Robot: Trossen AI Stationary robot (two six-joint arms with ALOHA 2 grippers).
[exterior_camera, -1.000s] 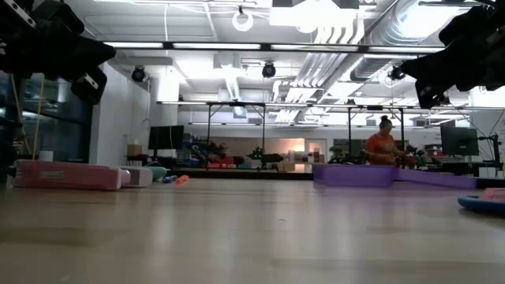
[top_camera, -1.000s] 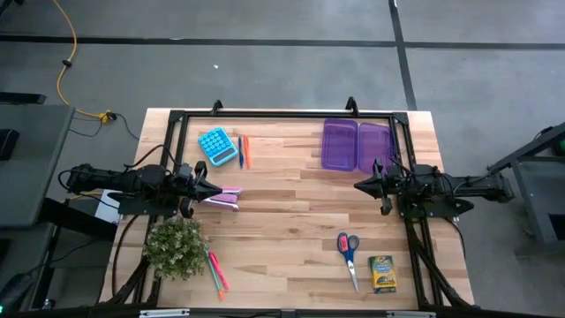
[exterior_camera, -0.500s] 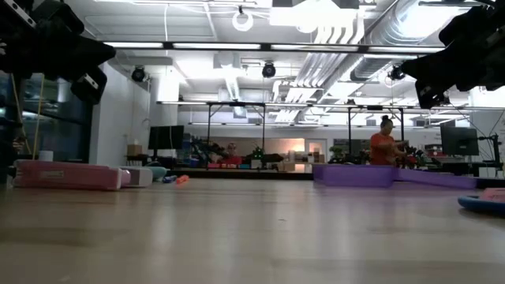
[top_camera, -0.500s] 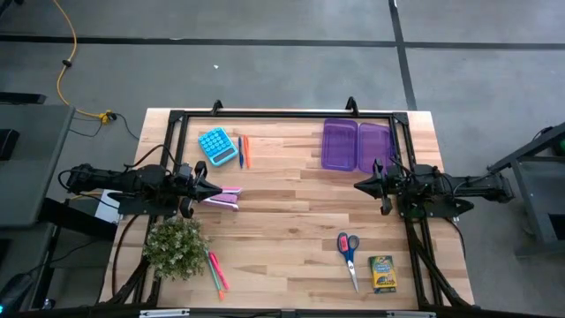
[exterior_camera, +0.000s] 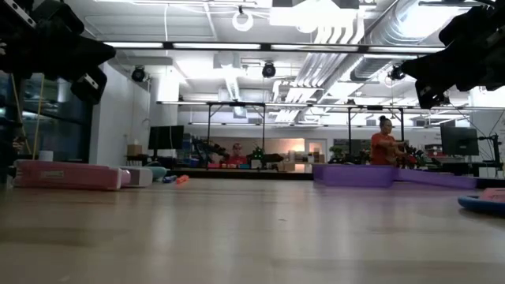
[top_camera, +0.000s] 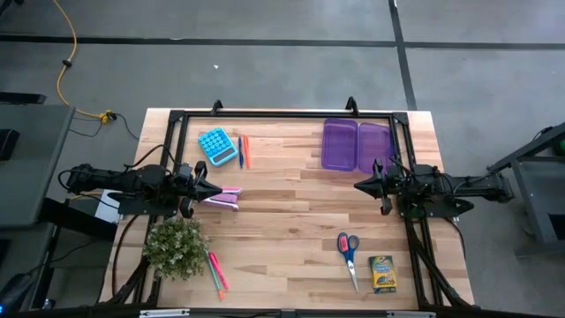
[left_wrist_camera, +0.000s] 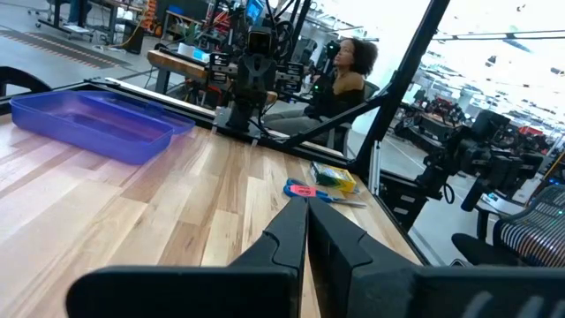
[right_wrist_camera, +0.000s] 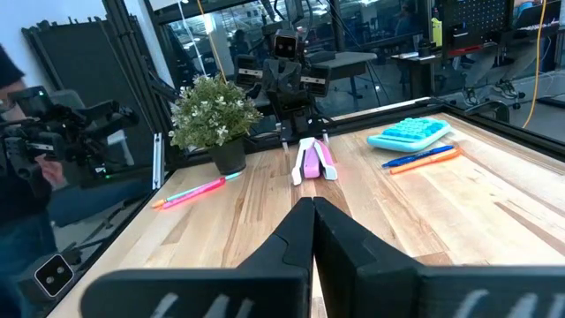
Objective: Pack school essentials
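The scissors (top_camera: 348, 250) with blue and red handles and the yellow-green crayon box (top_camera: 382, 273) lie flat near the table's near right corner. An orange and a blue pen (top_camera: 243, 151) lie at the far left; pink and green pens (top_camera: 214, 271) lie beside the plant (top_camera: 174, 247). A pink stapler (top_camera: 226, 197) lies just ahead of my left gripper (top_camera: 215, 192). The purple case (top_camera: 356, 146) lies open at the far right. My left gripper hovers at the left edge, shut and empty. My right gripper (top_camera: 358, 185) hovers at the right, shut and empty.
A light blue calculator (top_camera: 216, 145) lies at the far left beside the pens. A black metal frame (top_camera: 265, 115) runs around the table's edges. The wooden middle of the table (top_camera: 291, 212) lies bare. In the low view a person (exterior_camera: 383, 148) stands in the room far behind.
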